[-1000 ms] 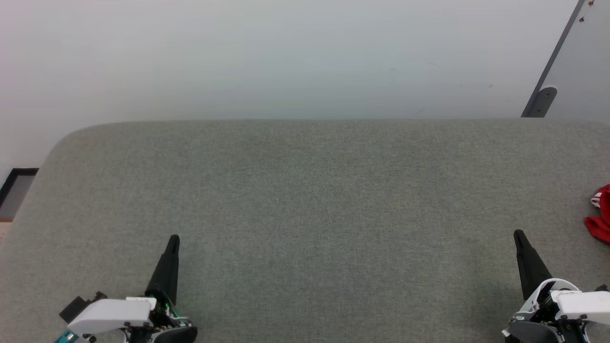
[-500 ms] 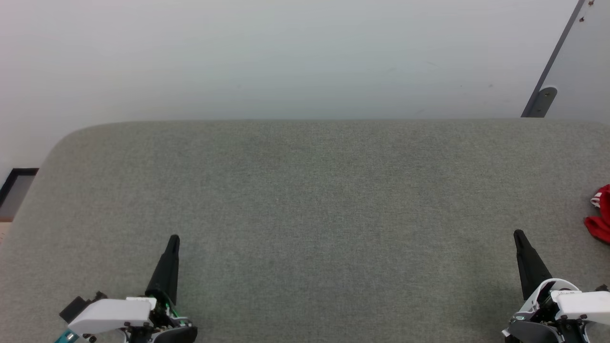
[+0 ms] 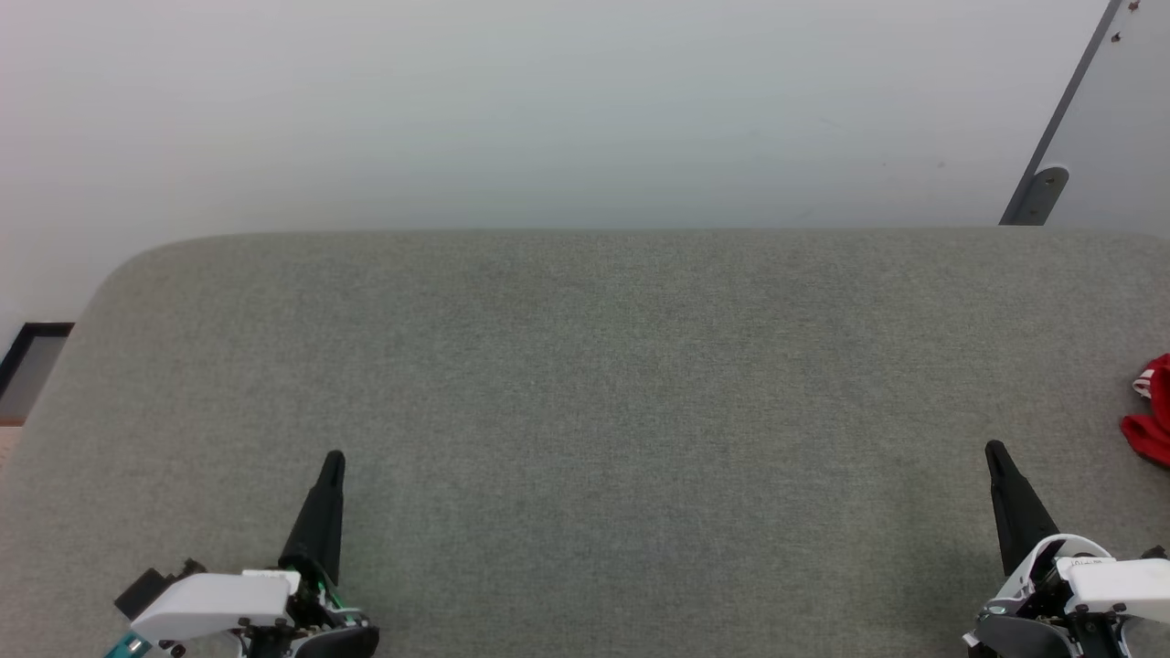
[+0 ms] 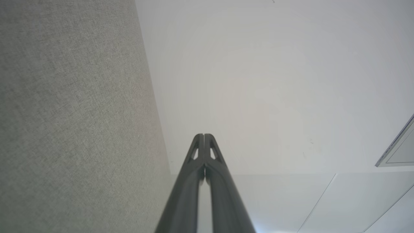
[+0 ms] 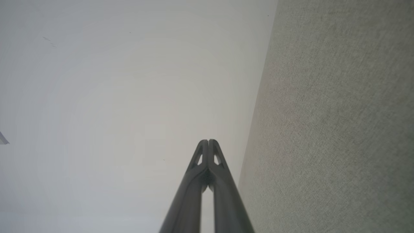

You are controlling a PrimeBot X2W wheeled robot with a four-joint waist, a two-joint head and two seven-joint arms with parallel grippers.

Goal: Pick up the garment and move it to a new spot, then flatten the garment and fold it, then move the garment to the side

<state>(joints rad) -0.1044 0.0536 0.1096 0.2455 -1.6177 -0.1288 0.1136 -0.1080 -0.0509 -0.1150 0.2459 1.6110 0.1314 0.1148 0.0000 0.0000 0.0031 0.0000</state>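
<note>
The garment is a red bunch of cloth with a bit of white striped trim, lying at the far right edge of the grey fabric table in the head view, cut off by the frame. My right gripper rests at the lower right, left of and nearer than the garment, shut and empty. At the lower left my left gripper is shut and empty too. Each wrist view shows its own gripper, left and right, with fingertips pressed together over the table edge.
A white wall rises right behind the table's far edge. A grey panel with a dark bracket leans at the upper right. The table's left corner is rounded, with a dark-framed opening beyond it.
</note>
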